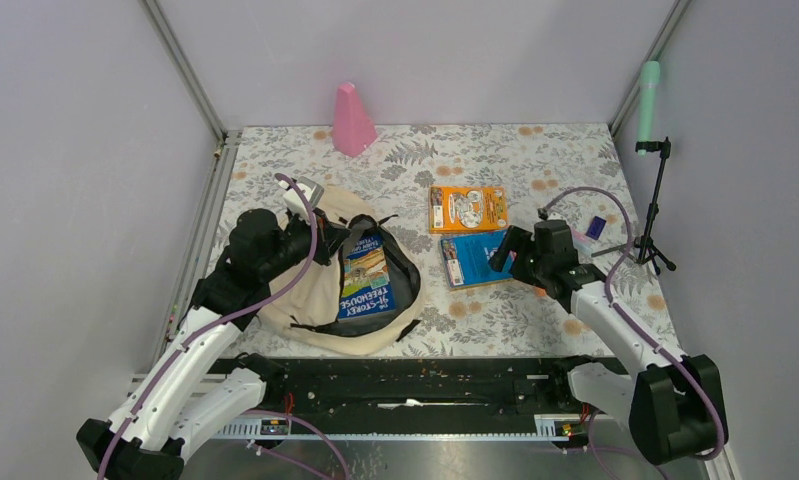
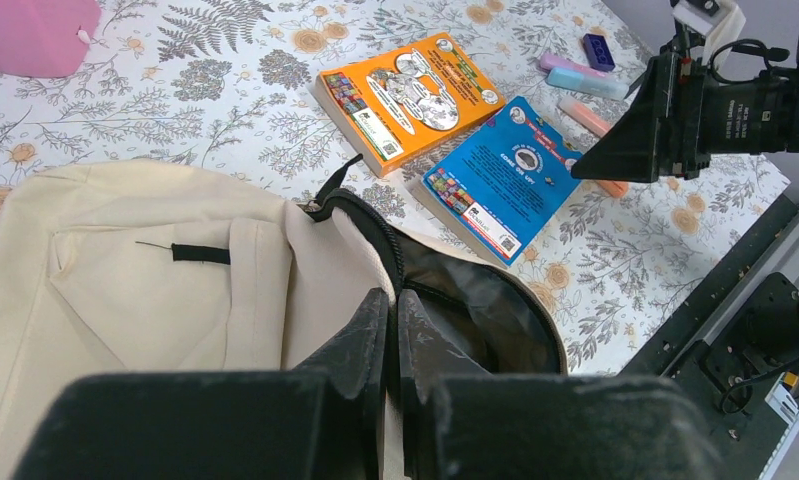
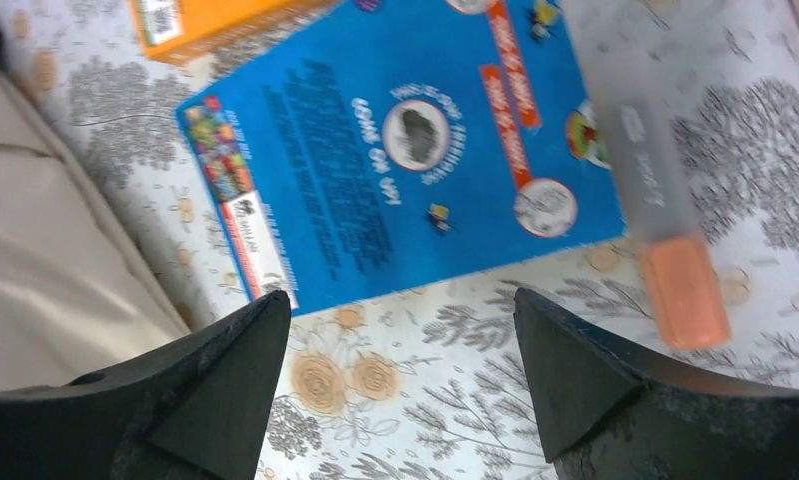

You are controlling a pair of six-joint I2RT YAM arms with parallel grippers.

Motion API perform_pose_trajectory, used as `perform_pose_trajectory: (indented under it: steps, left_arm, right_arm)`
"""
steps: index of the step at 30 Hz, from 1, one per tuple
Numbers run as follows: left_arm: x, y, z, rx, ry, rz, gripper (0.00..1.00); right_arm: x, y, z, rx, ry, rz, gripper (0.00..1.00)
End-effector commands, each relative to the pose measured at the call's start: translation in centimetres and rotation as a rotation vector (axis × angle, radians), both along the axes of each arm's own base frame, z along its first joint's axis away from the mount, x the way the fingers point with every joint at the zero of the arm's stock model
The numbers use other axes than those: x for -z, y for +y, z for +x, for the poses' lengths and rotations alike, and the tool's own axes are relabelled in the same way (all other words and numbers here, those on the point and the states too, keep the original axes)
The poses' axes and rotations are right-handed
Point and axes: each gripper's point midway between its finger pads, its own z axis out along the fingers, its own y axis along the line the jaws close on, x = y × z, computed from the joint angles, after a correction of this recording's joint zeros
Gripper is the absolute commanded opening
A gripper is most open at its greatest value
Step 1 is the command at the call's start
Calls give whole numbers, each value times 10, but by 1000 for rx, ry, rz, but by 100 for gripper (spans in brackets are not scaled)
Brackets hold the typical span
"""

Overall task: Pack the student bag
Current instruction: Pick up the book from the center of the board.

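Observation:
The student bag (image 1: 297,303) is a large beige backpack lying at the left of the table, its black-lined mouth open. A blue book (image 1: 365,280) shows inside it. My left gripper (image 1: 333,240) is shut on the bag's opening edge; in the left wrist view the fingertips (image 2: 393,300) pinch the beige fabric (image 2: 125,280) beside the zipper. My right gripper (image 1: 500,255) stands open just above the table at the near edge of a second blue book (image 3: 405,150), nothing between its fingers (image 3: 403,310). The bag's side (image 3: 35,260) shows at the left of that view.
An orange book (image 1: 467,208) lies behind the blue book (image 1: 475,257) on the table. An orange highlighter (image 3: 680,285), other pens (image 2: 585,82) and a purple eraser (image 1: 595,228) lie at the right. A pink cone (image 1: 352,120) stands at the back, a small tripod (image 1: 657,205) at far right.

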Motion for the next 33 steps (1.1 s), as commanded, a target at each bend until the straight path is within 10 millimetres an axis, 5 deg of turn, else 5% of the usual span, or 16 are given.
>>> perform_pose_trajectory:
  steps: [1, 18, 33]
  left_arm:
    - [-35, 0, 7, -15, -119, -57, 0]
    - [-36, 0, 7, -16, -117, -60, 0]
    - [-37, 1, 7, -22, -124, -57, 0]
  right_arm:
    - [13, -16, -12, 71, 70, 69, 89]
    - [48, -53, -16, 232, 148, -2, 91]
    - [50, -66, 26, 235, 135, -3, 93]
